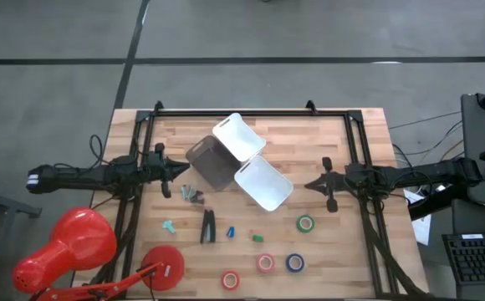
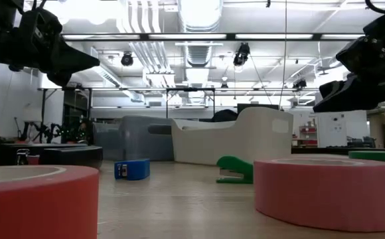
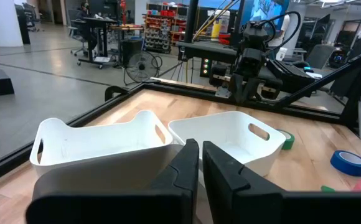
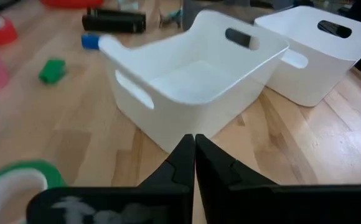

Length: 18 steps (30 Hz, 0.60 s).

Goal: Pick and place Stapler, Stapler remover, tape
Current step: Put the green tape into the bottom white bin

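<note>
Here, slim black stapler (image 1: 207, 226) among ring-shaped tape rolls (image 1: 265, 264) on pale wood-plank table (image 1: 343, 251)

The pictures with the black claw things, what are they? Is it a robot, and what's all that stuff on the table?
Yes, it is a robot with two dark arms over a wooden table. One picture looks straight down from above, one peeks across from table height, and two come from little cameras on the arms' wrists.

The left gripper and the right gripper are the claws. Both are pinched shut and holding nothing.

In the middle sit two white bins and a grey bin. Nearer the front lie a black stapler and tape rolls: green, blue and two pinkish-red ones. Nothing has been put into the white bins yet.
</note>
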### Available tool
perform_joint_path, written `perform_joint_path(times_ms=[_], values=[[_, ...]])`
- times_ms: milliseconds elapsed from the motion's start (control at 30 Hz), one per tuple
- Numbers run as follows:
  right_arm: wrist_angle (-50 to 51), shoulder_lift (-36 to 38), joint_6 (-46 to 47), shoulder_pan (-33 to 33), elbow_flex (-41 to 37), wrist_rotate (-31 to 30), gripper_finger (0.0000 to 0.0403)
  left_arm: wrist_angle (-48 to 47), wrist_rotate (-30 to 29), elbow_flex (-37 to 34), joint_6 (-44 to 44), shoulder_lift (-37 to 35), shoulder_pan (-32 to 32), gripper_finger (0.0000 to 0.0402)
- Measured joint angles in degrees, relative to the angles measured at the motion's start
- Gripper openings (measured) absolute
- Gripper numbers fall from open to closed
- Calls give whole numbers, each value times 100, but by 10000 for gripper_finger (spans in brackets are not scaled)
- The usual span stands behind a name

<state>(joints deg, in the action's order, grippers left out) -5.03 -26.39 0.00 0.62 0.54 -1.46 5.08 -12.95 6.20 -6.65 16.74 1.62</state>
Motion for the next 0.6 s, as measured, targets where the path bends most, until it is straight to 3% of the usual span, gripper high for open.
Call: perform_joint_path(times_ms=[233, 600], values=[[-362, -2, 3537, -2, 0, 1, 8, 0, 0, 0, 0, 0, 0, 24], [-677, -45, 4100, 37, 2, 565, 8, -2, -2, -1, 1, -1, 0, 24]])
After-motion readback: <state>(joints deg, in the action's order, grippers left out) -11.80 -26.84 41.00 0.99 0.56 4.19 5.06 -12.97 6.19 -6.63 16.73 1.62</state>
